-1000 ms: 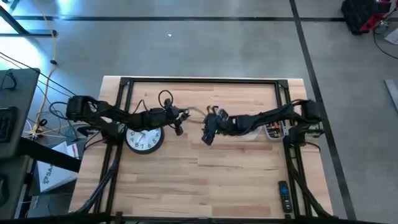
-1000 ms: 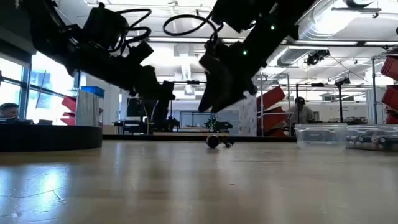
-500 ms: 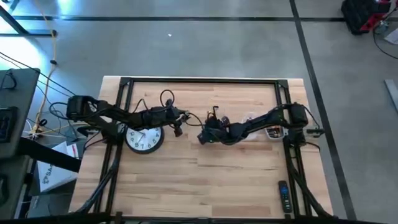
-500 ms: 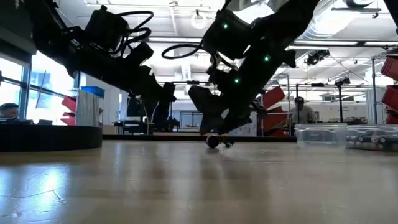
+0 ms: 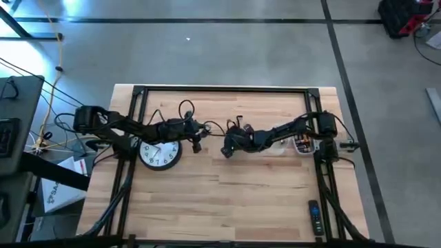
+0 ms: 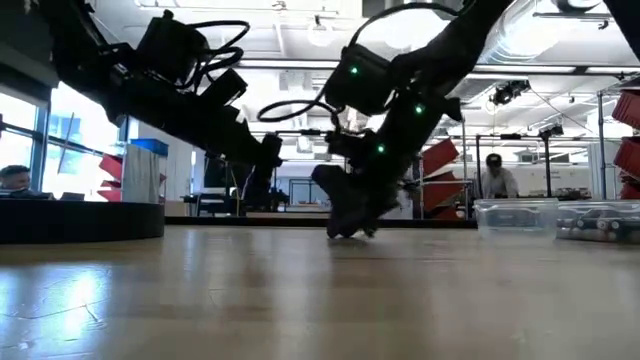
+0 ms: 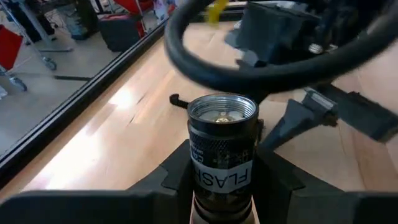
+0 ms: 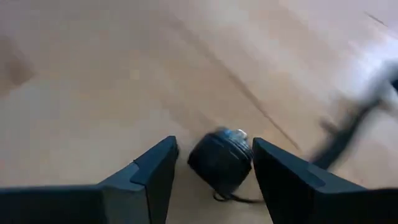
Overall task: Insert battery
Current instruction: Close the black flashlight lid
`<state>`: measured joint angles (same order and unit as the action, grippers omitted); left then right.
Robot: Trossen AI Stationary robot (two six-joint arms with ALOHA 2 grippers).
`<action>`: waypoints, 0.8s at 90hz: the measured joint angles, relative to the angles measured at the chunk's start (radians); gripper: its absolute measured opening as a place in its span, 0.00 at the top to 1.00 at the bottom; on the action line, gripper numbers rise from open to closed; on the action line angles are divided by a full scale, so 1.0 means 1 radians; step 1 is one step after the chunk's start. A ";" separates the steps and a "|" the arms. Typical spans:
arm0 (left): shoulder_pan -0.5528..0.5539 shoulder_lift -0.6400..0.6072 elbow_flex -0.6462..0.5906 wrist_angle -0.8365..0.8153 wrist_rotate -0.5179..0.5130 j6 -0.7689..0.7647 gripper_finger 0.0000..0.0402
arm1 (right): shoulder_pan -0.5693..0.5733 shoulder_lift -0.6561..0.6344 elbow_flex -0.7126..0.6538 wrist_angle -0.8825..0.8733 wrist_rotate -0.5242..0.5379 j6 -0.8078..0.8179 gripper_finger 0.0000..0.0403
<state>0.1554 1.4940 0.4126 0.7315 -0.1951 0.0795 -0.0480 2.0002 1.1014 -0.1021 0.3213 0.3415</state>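
From above, we see the left gripper [image 5: 198, 136] held over the wooden table [image 5: 227, 200] just beside a wall clock [image 5: 160, 153], and the right gripper [image 5: 227, 147] reaching in toward it from the other side, the two near each other at mid-table. Behind the right arm sits a clear plastic box [image 5: 301, 145] of batteries, and a remote control [image 5: 314, 218] lies well away from both grippers near the table's edge.

At table height, we see the right gripper [image 6: 345, 222] down at the tabletop, its tips at the surface, while the left gripper [image 6: 262, 160] hangs above the wood. The clear box [image 6: 515, 216] stands off to the side.

Through the left wrist camera, we see our left fingers [image 7: 168, 180] clamped on a black flashlight [image 7: 222, 149], its open end pointing out past the tips; the barrel sits squarely between the jaws.

Through the right wrist camera, we see our right fingers [image 8: 152, 171] spread apart, with a small black flashlight end cap [image 8: 221, 160] lying on the table between them, untouched by either finger.
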 joint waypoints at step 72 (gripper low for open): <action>-0.003 0.000 -0.005 -0.012 0.007 -0.015 0.76 | 0.216 -0.261 -0.004 -0.305 -0.084 -0.294 0.64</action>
<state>0.1524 1.4940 0.4072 0.7193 -0.1879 0.0643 0.1678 1.7390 1.0977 -0.4070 0.2371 0.0470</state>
